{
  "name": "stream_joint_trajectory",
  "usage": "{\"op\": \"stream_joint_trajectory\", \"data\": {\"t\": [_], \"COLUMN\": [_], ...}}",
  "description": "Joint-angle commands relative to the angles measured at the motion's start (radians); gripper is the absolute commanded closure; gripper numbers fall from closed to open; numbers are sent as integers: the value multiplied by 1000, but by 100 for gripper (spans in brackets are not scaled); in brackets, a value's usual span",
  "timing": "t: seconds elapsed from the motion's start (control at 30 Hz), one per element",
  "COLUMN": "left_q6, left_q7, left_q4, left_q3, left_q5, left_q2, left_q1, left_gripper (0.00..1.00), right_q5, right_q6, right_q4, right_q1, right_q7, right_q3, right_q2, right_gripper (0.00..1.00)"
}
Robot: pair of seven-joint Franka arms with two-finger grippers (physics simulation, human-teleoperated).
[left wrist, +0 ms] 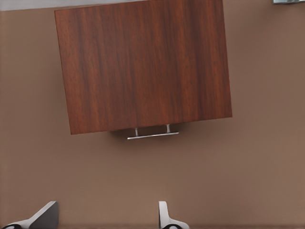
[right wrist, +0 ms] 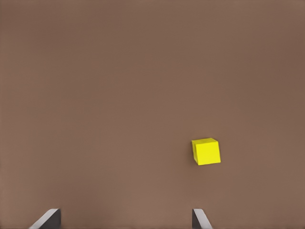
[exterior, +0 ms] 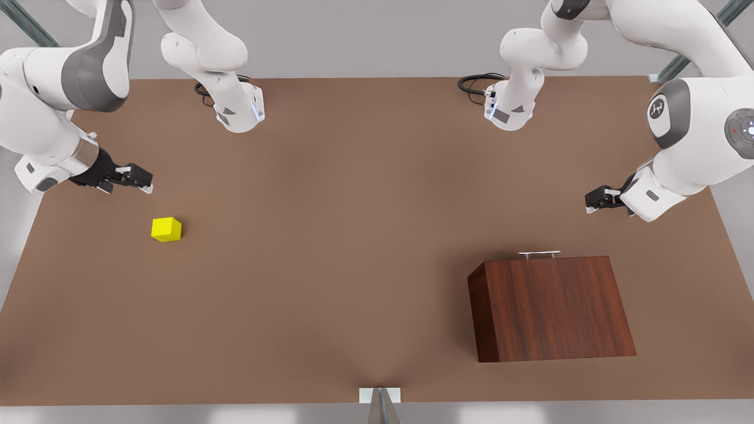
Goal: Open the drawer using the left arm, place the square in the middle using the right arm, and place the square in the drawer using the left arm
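**drawer closed, cube on the table, both grippers apart and empty**

we see the left gripper [exterior: 591, 203] at the front view's right, hanging above the plain matte brown tabletop [exterior: 353, 235] near the flat-topped dark reddish-brown wooden box [exterior: 551, 306] but well clear of it. in the left wrist view its fingertips [left wrist: 164, 214] stand wide apart with nothing between them, and the box [left wrist: 143, 64] lies ahead with its small silver bar handle [left wrist: 152, 135] facing the gripper. the drawer [exterior: 539, 259] sits fully pushed in; from the front view we make out only its handle [exterior: 539, 254] jutting past the box's far edge.

the right gripper [exterior: 138, 179] is at the front view's left, above the table a short way from the small bright yellow cube [exterior: 166, 229], not touching it. the right wrist view shows its fingertips [right wrist: 200, 219] spread open and empty, with the cube [right wrist: 206, 151] resting on bare tabletop [right wrist: 119, 95] ahead of them and toward one finger's side.

the cube rests flat on the table near the front view's left edge, well apart from the box, and the middle of the tabletop lies between them.
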Motion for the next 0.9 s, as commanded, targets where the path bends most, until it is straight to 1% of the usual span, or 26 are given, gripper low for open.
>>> {"op": "stream_joint_trajectory", "data": {"t": [0.0, 0.03, 0.07, 0.1, 0.13, 0.2, 0.27, 0.3, 0.33, 0.37, 0.43, 0.53, 0.57, 0.7, 0.73, 0.87], "left_q6": [-2, -42, -53, 41, 192, 676, 805, 869, 898, 950, 1045, 1147, 1147, 1201, 1222, 1274], "left_q7": [-1, -5, -228, -635, -862, -1383, -1533, -1550, -1565, -1570, -1571, -1568, -1567, -1558, -1558, -1556], "left_q4": [-1, -49, -182, -300, -432, -771, -866, -919, -931, -951, -995, -1052, -1052, -1052, -1054, -1074], "left_q3": [0, 2, 0, -3, -20, -26, -24, -23, -21, -21, -21, -23, -23, -24, -26, -26], "left_q5": [2, 1, -9, -44, -65, -67, -67, -65, -65, -58, -56, -55, -55, -55, -53, -53], "left_q2": [0, -8, -29, -46, -95, -221, -246, -270, -269, -261, -246, -235, -233, -204, -192, -178], "left_q1": [0, 0, -1, -3, -3, -5, -3, 0, 9, 9, 11, 11, 11, 11, 11, 11], "left_gripper": [0, 0, 0, 0, 0, 0, 0, 0, 0, 0, 0, 0, 0, 0, 0, 0], "right_q5": [0, -2, 0, -2, -2, -6, -6, -6, -6, -32, -34, -71, -71, -89, -89, -89], "right_q6": [-1, -2, -2, -1, 1, 2, 39, 120, 173, 203, 346, 392, 409, 395, 391, 362], "right_q4": [0, 0, 3, 6, 5, 0, -11, -67, -95, -100, -210, -262, -282, -342, -359, -371], "right_q1": [-33, -31, -30, -25, -25, -24, -33, -39, -41, -39, -36, -25, -34, -45, -47, -64], "right_q7": [-1, -6, -11, -8, -11, -14, -14, -15, -32, -64, -67, -72, -74, -72, -72, -86], "right_q3": [0, 0, 0, 1, 1, 3, 3, 1, 1, 0, 1, 4, 4, -10, -28, -31], "right_q2": [0, 0, 5, 15, 29, 37, 83, 103, 116, 161, 173, 207, 224, 228, 225, 227], "right_gripper": [0, 0, 0, 0, 0, 0, 0, 0, 0, 0, 0, 0, 0, 0, 0, 0]}}
